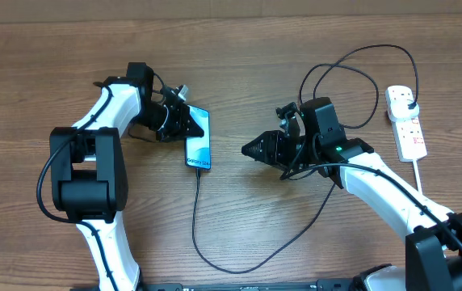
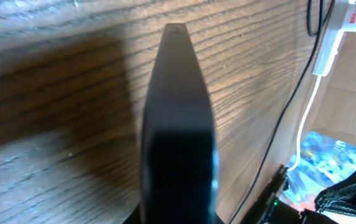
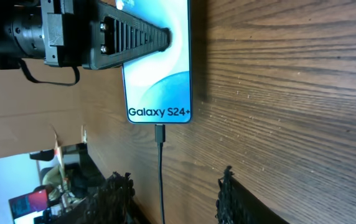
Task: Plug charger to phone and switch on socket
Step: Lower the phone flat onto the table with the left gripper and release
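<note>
The phone (image 1: 199, 142) is held tilted above the table (image 1: 53, 48), left of its middle, screen up and lit blue with "Galaxy S24+" legible in the right wrist view. The charger (image 1: 196, 218) is seated in the phone's port (image 3: 160, 132) at the end facing the table's near edge. From there its thin black cable drops toward the near edge, loops, and climbs back past the right arm to a white plug (image 1: 409, 103) in the far end of the socket (image 1: 409, 133).

The socket, a white strip with red markings, lies near the table's right edge, its thick white cord (image 1: 417, 174) trailing toward the near edge. Whether its switch is on cannot be told.

The left fingers (image 1: 189, 121) are closed on the upper part of the phone, one over its screen (image 3: 134, 38) and one behind it. The right fingers (image 1: 251, 149) point at the phone from the right, near but apart from it, standing partly open on nothing — the cable runs on the table between them in the wrist view (image 3: 119, 196).
</note>
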### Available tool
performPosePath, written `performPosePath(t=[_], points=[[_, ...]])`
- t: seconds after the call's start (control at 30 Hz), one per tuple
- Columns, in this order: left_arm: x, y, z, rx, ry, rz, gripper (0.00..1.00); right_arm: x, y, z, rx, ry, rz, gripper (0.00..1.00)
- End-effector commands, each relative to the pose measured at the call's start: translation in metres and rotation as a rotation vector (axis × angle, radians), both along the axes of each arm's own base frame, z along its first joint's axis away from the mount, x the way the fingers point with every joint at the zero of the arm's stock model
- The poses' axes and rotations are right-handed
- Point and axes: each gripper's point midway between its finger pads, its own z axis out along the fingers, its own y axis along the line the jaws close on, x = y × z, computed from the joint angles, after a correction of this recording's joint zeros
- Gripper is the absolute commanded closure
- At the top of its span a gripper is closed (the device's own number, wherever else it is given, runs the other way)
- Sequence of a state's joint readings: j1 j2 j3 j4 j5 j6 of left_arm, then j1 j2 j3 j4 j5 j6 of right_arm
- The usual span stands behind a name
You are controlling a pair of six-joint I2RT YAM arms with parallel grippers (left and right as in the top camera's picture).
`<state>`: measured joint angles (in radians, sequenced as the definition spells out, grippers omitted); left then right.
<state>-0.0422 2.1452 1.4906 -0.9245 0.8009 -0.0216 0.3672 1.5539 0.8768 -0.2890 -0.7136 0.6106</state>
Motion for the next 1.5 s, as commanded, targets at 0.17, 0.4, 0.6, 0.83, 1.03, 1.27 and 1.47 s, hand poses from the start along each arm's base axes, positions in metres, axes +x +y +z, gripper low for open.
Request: performPosePath(t=[0.17,0.4,0.6,0.83,1.03,1.27,1.47], points=[[0.009,0.017,-0.01,0.125,-0.02,0.031,0.96,0.005,-0.002,0.0,-0.02,-0.027,-0.007,0.52],[0.014,0.022,-0.013,0.16,-0.016,0.062,0.95,0.005,-0.003,-0.001,-0.028,-0.024,-0.012,0.52],[0.013,0.025,-0.016,0.183,-0.013,0.063,0.95,0.005,-0.005,-0.003,-0.036,-0.023,-0.017,0.52],[0.011,0.029,-0.018,0.208,-0.005,0.063,0.83,0.006,-0.005,-0.003,-0.036,-0.023,-0.018,0.52],[0.01,0.035,-0.022,0.252,-0.003,0.064,0.76,0.005,-0.005,-0.003,-0.038,-0.02,-0.018,0.52],[0.007,0.041,-0.025,0.289,0.01,0.062,0.72,0.005,-0.005,-0.003,-0.039,-0.02,-0.018,0.52],[0.007,0.041,-0.025,0.288,0.011,0.062,0.71,0.005,-0.005,-0.003,-0.038,-0.021,-0.018,0.52]])
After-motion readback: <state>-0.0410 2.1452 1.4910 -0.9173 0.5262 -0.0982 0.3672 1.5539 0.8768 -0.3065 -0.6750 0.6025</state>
